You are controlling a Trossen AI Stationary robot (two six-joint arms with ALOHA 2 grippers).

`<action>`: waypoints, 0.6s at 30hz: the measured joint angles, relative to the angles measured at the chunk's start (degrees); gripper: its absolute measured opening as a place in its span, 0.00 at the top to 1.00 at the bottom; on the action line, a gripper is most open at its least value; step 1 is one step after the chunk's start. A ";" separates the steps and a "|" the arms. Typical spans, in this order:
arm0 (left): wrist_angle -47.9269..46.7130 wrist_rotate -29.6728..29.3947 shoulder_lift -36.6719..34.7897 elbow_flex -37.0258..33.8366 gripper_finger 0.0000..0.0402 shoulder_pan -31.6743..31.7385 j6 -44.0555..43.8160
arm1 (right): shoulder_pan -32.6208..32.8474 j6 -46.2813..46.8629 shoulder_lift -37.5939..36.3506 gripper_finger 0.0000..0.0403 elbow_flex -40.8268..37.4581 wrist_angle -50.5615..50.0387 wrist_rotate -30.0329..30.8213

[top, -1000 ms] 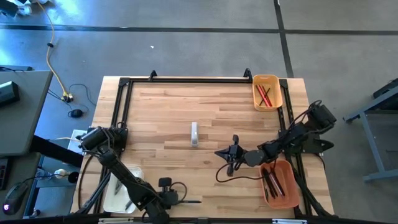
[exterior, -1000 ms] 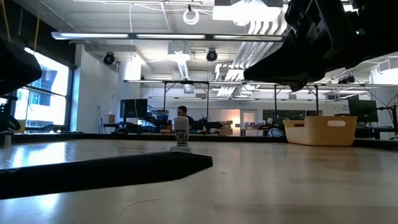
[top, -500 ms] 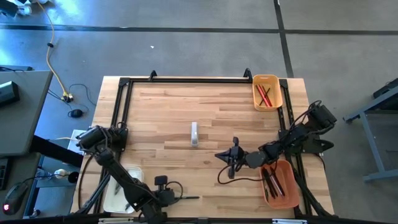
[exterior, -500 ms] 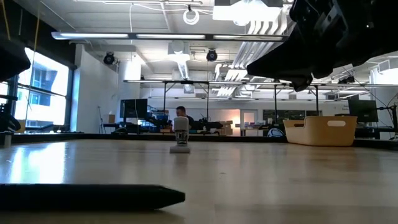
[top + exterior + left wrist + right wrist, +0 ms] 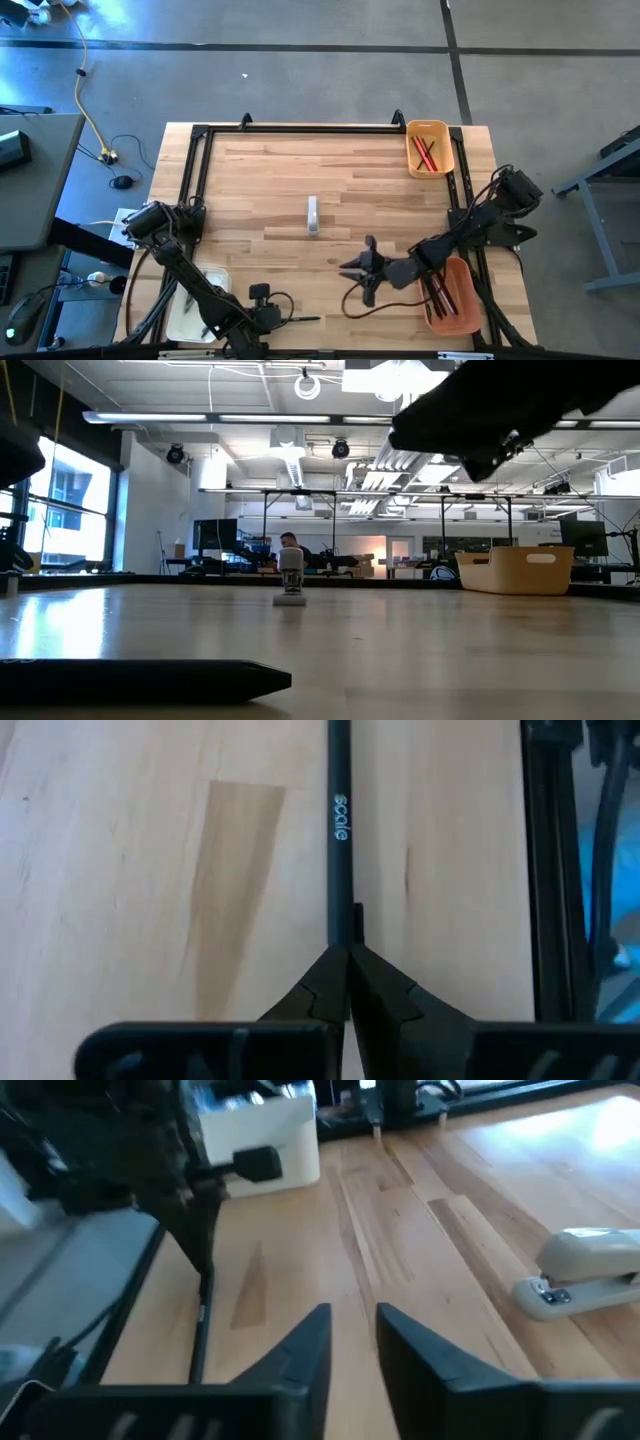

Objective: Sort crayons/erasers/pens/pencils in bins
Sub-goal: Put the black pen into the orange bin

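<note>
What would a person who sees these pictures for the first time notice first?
Probably the left tool, shut on nothing, just above a black pen that lies flat near the table's front edge. Next, the right tool, open with nothing in it, hanging over the wood beside the orange bin. A small pale stapler sits alone at the table's middle.

A slim black pen (image 5: 303,320) lies flat near the bench's front edge, loose. Small yellow-orange plastic bin (image 5: 441,133), far right corner, holds red pencils (image 5: 426,153). Larger orange bin (image 5: 468,300), front right, holds dark pens (image 5: 437,298). Cream-white bin (image 5: 184,323) sits front left.
</note>
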 joint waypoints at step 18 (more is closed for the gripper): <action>-3.45 3.09 -0.90 -1.65 0.76 -0.77 -3.66 | 0.44 -2.52 0.00 0.66 12.71 -19.20 0.41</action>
